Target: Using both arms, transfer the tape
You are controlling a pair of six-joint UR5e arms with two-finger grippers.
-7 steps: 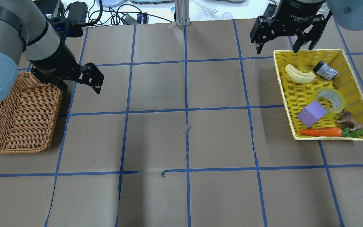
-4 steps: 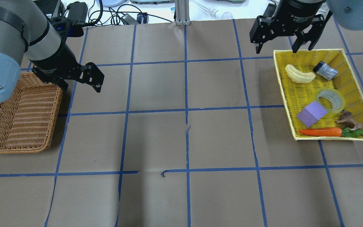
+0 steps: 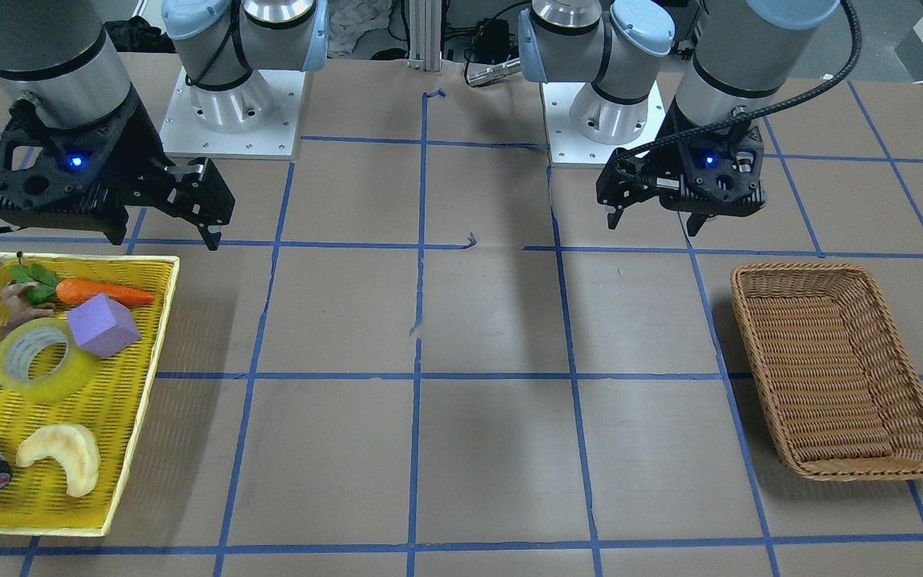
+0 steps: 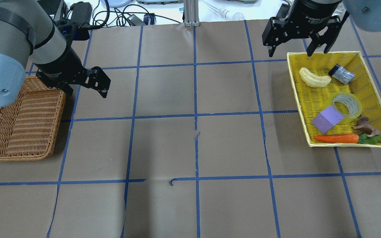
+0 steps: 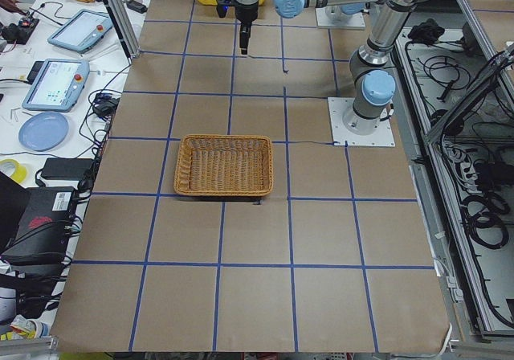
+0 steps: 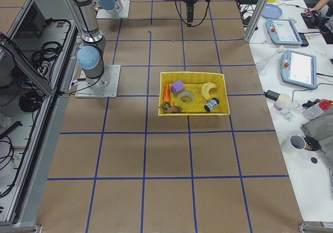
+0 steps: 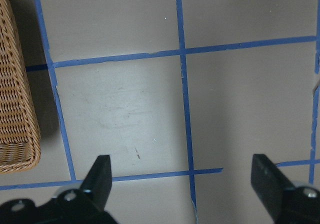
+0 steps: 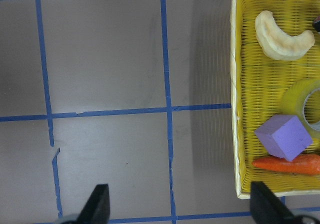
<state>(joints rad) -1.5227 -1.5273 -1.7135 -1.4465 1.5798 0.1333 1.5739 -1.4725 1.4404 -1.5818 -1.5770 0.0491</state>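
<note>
The tape [image 4: 358,107] is a translucent yellow ring lying in the yellow tray [image 4: 295,92] at the table's right, leaning against a purple cube [image 4: 327,119]. It also shows in the front view [image 3: 49,386] and at the right edge of the right wrist view [image 8: 300,100]. My right gripper [image 4: 298,49] is open and empty, hovering over the tray's far left corner, well away from the tape. My left gripper [image 4: 84,92] is open and empty above the table, beside the far right corner of the wicker basket [image 4: 21,132]. Both wrist views show spread fingertips over bare table.
The tray also holds a carrot [image 4: 336,138], a pale banana-shaped piece [image 4: 314,78], a silver-black roll [image 4: 341,73] and a small brown figure [image 4: 365,125]. The brown table paper carries blue tape lines. Cables and devices lie beyond the far edge.
My left arm has shifted slightly; its gripper stays open near the basket's corner. The right gripper and the tray's contents have hardly moved.
</note>
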